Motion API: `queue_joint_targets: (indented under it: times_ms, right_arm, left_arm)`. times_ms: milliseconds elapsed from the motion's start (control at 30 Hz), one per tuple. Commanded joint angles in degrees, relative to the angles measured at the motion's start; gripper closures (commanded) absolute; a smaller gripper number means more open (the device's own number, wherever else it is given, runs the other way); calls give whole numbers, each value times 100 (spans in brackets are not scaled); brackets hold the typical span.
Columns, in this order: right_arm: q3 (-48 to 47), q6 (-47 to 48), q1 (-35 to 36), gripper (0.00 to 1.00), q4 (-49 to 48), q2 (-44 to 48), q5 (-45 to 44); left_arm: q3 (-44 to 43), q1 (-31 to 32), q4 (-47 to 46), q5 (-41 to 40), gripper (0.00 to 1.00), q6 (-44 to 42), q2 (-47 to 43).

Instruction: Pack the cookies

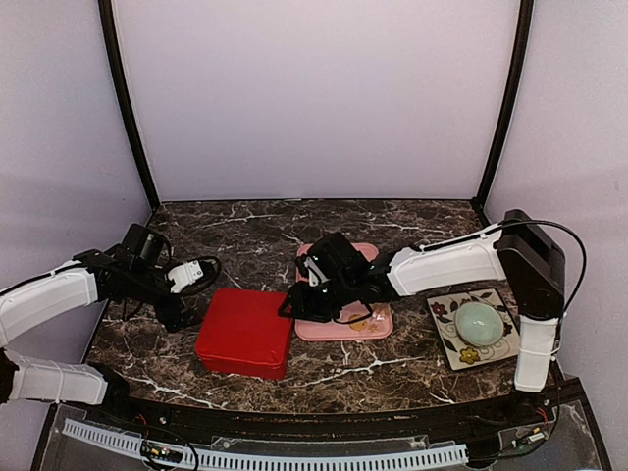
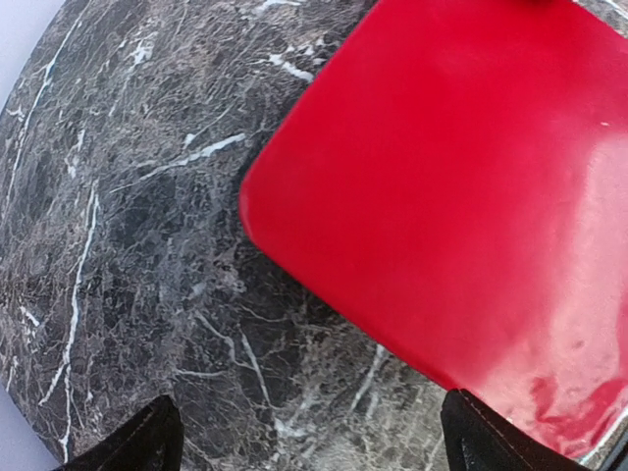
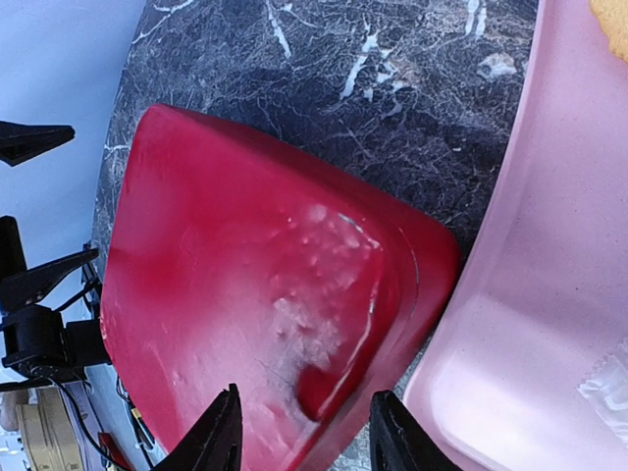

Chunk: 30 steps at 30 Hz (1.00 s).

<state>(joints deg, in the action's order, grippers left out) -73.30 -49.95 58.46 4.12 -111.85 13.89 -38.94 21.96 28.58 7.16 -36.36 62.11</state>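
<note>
A closed red box (image 1: pixel 243 334) sits on the marble table, left of a pink tray (image 1: pixel 378 329). A few golden cookies (image 1: pixel 360 320) show on the tray below my right arm, which hides the rest. One cookie edge (image 3: pixel 613 25) peeks in at the top right of the right wrist view. My right gripper (image 1: pixel 294 306) hovers over the red box (image 3: pixel 265 294) near its tray-side corner, jaws (image 3: pixel 304 437) half open with the box's edge in view between them. My left gripper (image 1: pixel 182 294) is wide open just off the box's left side, over bare marble (image 2: pixel 314 446) beside the red lid (image 2: pixel 461 196).
A floral square plate (image 1: pixel 442 319) holding a pale green bowl (image 1: pixel 478 322) stands at the right, beside the right arm's base. The pink tray (image 3: pixel 530 294) lies close against the red box. Purple walls enclose the table on three sides.
</note>
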Motion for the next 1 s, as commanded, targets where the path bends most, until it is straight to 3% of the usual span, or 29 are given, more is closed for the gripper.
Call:
queue_joint_targets:
  times_ms: [0,300,600,833,967]
  right_arm:
    - [-184,109,87,56,78,-172,-116]
    - [-253,148,87,56,185,-158,-136]
    - [-399,376,-80,54,617,334,-530]
    - [-656,875,-547,33,1417,1164,-1567]
    - [-683,1169,-789,25,1980,1677,-3055]
  left_arm:
    - [-194,-32,1025,785,5,-255,-236]
    - [380,-16,553,1013,6,-259,-68]
    - [1239,15,-56,88,8,-799,206]
    - [695,10,161,-83,2,-570,31]
    - [-209,-231,326,87,1,-172,181]
